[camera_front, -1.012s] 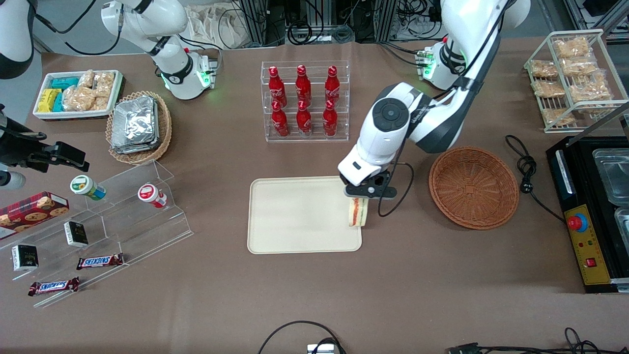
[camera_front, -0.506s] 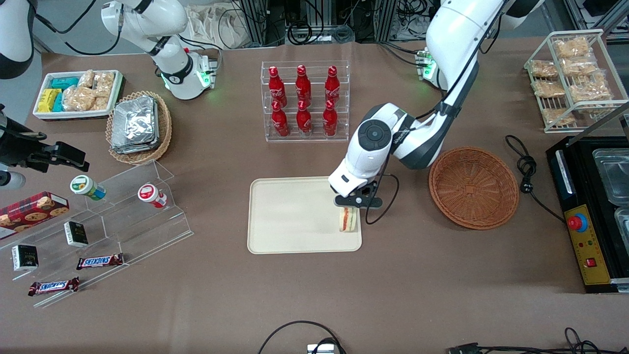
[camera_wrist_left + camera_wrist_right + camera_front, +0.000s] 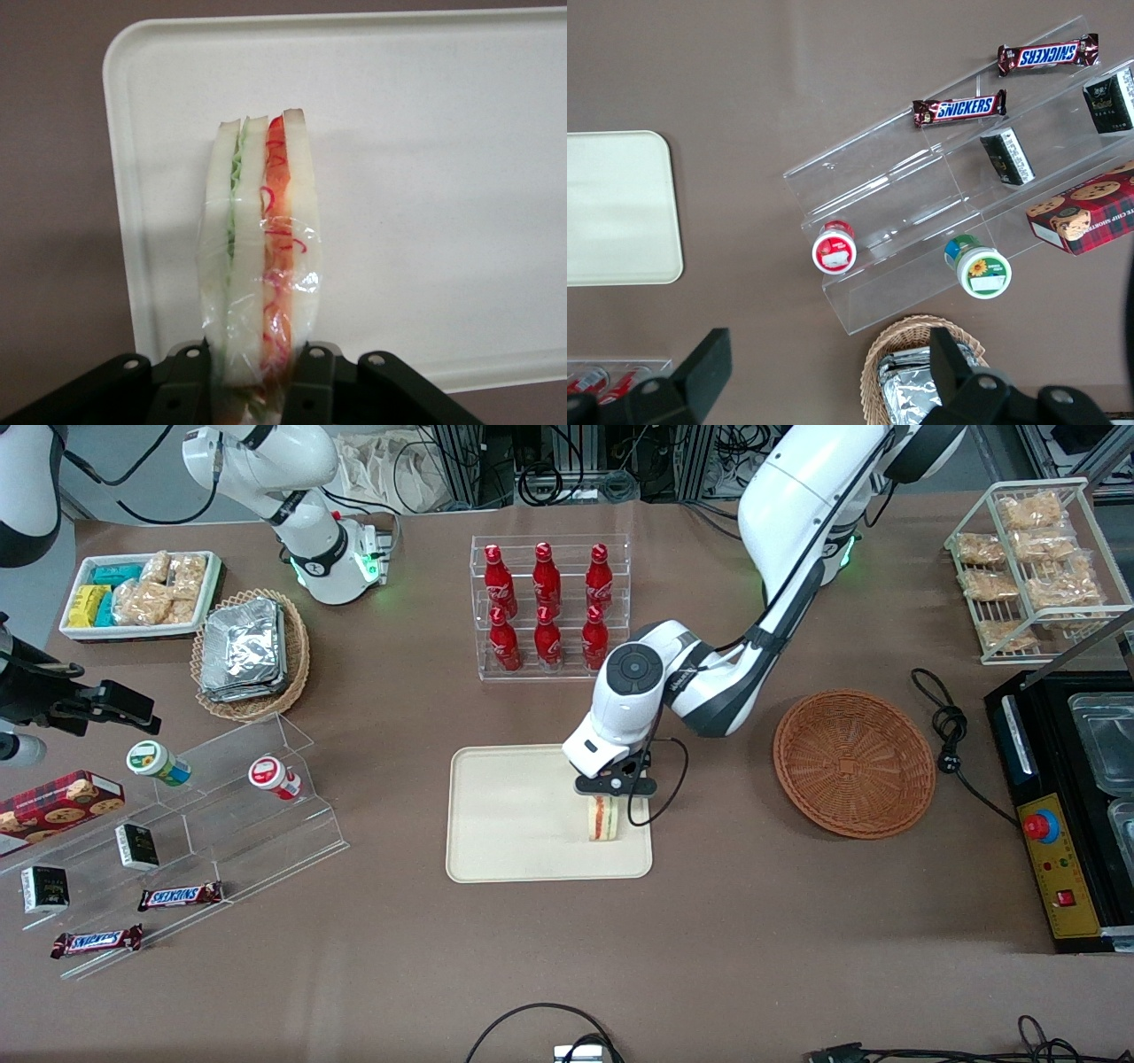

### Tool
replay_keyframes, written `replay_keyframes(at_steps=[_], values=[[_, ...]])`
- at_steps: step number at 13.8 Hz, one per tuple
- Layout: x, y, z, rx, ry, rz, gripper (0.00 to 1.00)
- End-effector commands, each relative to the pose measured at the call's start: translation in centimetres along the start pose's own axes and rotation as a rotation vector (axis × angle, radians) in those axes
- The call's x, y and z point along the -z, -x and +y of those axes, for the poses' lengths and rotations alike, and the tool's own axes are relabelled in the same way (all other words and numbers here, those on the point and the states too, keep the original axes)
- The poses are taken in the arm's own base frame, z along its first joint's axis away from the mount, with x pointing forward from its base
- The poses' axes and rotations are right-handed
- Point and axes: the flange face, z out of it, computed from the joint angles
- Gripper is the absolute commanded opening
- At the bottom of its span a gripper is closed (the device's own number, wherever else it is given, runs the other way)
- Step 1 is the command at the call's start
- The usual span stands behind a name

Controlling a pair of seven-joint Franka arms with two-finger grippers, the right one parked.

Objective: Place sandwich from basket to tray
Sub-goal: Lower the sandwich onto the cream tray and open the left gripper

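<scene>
Both fingers (image 3: 189, 382) of the gripper (image 3: 611, 786) are pressing against the 2 flat bread faces of the sandwich (image 3: 604, 818), clamping it between them. In the left wrist view the sandwich (image 3: 261, 266) is standing on edge in its clear wrap, with the green filling showing in 1 seam and the red and orange filling in the other, and its free end is pointing away from the black finger mounts.

From the front, the sandwich is hanging under the gripper over the tray (image 3: 514, 815), inside the rim at the end lying toward the working arm; whether it is touching the tray floor or just above it cannot be told. The tray (image 3: 443, 177) is filling most of the wrist view beneath the sandwich.

Outward from there, the basket (image 3: 854, 763) is sitting on the brown table (image 3: 753, 921), well apart from the tray toward the working arm's end, with only its woven bottom showing inside. A clear rack holding 6 red bottles (image 3: 547, 607) is standing farther from the front camera than the tray. Near the basket, a black cable (image 3: 952, 735) is lying coiled on the table.
</scene>
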Motion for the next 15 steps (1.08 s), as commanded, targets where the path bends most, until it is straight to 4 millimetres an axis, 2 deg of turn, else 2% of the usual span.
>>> replay_keyframes(at_steps=[1, 5, 8, 9, 11, 12, 15], values=[[-0.5, -0.4, 0.6, 0.000, -0.009, 0.019, 0.30], [-2.0, 0.2, 0.9, -0.028, -0.046, 0.027, 0.34], [-2.5, 0.6, 1.2, -0.036, -0.050, 0.021, 0.41], [-2.5, 0.6, 1.2, -0.038, -0.049, 0.022, 0.48], [-2.5, 0.6, 1.2, -0.038, -0.049, 0.022, 0.69], [-2.3, 0.5, 1.2, -0.031, -0.049, 0.023, 0.76], [-0.4, -1.0, 1.2, 0.035, -0.028, 0.058, 0.82]])
